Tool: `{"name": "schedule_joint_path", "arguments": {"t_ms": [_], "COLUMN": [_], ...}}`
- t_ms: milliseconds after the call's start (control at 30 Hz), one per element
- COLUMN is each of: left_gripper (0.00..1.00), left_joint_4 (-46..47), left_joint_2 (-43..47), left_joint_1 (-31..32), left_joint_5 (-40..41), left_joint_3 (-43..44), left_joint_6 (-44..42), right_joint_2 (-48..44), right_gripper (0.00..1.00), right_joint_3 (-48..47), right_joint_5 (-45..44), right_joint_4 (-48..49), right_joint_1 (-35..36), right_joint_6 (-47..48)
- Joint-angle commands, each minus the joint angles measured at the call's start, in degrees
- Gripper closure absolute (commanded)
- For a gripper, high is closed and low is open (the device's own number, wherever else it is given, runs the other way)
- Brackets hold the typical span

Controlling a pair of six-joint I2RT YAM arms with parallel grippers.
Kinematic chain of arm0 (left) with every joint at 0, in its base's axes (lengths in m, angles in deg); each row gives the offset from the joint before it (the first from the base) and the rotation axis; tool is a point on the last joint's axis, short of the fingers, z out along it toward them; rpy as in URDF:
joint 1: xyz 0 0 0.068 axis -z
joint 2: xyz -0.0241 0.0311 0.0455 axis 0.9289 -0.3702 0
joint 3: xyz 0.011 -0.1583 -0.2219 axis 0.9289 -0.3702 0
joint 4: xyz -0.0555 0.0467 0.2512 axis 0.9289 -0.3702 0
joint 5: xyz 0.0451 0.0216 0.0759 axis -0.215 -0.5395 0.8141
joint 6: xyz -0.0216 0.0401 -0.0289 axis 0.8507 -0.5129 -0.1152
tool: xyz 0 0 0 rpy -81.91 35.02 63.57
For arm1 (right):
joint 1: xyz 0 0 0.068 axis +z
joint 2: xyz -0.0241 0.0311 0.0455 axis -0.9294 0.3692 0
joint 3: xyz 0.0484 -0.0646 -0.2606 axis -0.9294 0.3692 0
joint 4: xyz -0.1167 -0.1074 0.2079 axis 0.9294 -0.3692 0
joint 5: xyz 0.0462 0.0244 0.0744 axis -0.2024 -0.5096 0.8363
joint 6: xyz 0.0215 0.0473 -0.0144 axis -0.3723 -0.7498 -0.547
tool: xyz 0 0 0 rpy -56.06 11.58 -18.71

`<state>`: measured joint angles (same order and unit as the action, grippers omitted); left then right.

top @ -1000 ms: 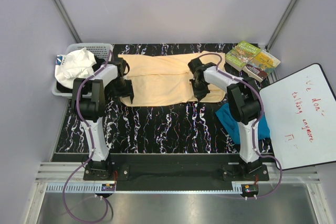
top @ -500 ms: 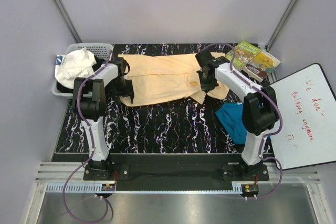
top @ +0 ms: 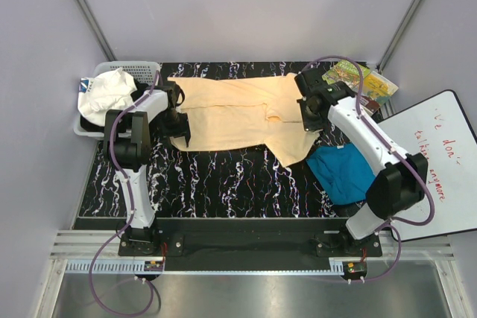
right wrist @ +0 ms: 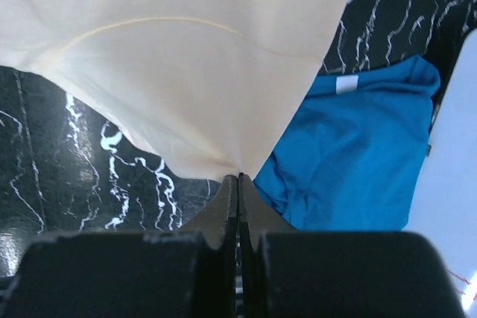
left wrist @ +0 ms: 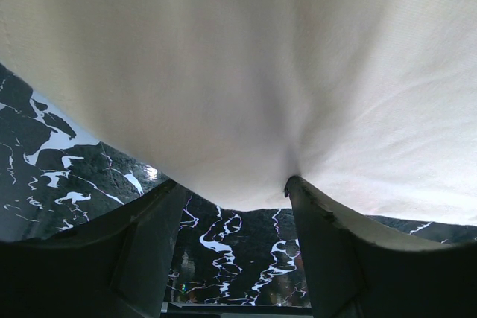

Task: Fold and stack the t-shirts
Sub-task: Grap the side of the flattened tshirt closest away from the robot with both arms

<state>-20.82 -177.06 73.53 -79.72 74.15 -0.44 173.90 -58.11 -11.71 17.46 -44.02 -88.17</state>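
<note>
A large pale peach-yellow t-shirt [top: 231, 109] lies partly unfolded along the back of the black marbled table [top: 223, 176]. My right gripper [top: 307, 121] is shut on its right-hand part, and in the right wrist view the closed gripper [right wrist: 239, 177] pinches a point of the peach cloth [right wrist: 179, 72], lifted off the table. A crumpled teal-blue t-shirt [top: 344, 173] lies just right of that and also shows below the held cloth [right wrist: 358, 161]. My left gripper [top: 181, 130] sits at the shirt's left edge, its jaws open [left wrist: 231, 191], the fingertips resting on the cloth's hem [left wrist: 246, 94].
A grey basket [top: 145, 69] with white cloth [top: 108, 93] stands at the back left. Books [top: 358, 83] lie at the back right. A whiteboard [top: 428, 165] with red writing rests on the right edge, beside the teal shirt.
My right gripper has swung right and up, pulling the peach shirt's folded part open to the right. The left gripper has stayed put.
</note>
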Motion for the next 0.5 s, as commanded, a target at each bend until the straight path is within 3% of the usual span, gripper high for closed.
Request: {"name": "schedule_joint_path", "arguments": {"t_ms": [0,100,133,167,233,300,433,467], "left_gripper": [0.34,0.34,0.34,0.34,0.34,0.33,0.32,0.32], "left_joint_4": [4.3,4.1,4.1,4.0,3.8,3.6,3.7,3.8], "left_joint_2": [-3.1,-3.4,-3.4,-3.4,-3.5,-3.4,-3.1,-3.0], "left_joint_1": [-0.1,-0.1,-0.1,-0.1,0.0,0.0,0.0,0.0], "left_joint_5": [2.4,2.3,2.3,2.3,2.3,2.4,2.7,2.7], "left_joint_3": [0.5,0.8,0.8,0.9,0.9,0.7,0.0,-0.1], "left_joint_6": [-1.3,-1.5,-1.6,-1.6,-1.7,-1.9,-2.3,-2.3], "right_joint_2": [-4.1,-3.4,-2.5,-0.7,1.2,2.1,-0.5,-1.5], "right_gripper": [1.00,1.00,0.93,0.71,0.46,0.32,0.30,0.30], "right_joint_3": [3.7,5.9,6.0,5.6,4.5,2.2,0.5,1.6], "right_joint_5": [-5.0,-7.9,-8.6,-10.8,-12.9,-12.6,-3.9,2.7], "right_joint_4": [-5.6,-6.8,-7.8,-8.4,-10.2,-10.5,-6.6,-5.5], "right_joint_1": [-0.8,-1.6,-2.2,-2.3,-2.4,-2.4,-2.3,-2.3], "right_joint_6": [-1.5,-3.8,-5.1,-6.0,-8.3,-8.6,-5.9,-4.5]}}
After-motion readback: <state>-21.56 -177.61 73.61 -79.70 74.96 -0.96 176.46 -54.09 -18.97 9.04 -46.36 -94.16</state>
